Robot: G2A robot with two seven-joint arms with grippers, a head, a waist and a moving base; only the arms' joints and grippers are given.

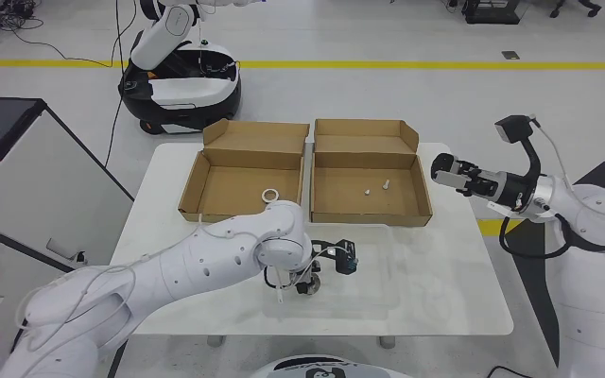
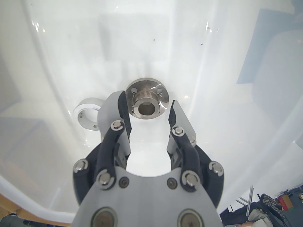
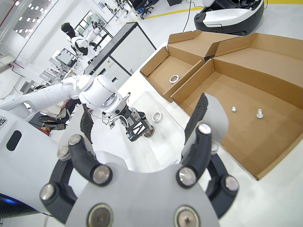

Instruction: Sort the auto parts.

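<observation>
Overhead top view, left wrist near tray (image 2: 151, 36), right wrist sharing boxes (image 3: 260, 142)

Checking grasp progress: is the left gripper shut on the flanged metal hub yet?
Open. The left gripper straddles the flanged hub, but a gap shows between one finger and the flange.

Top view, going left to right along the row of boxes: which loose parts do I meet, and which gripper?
Ring → small fastener → bolt → right gripper.

Pale glossy floor (image 1: 378, 28) with a yellow line (image 1: 378, 64); a dark-framed cabinet (image 1: 57, 198).
</observation>
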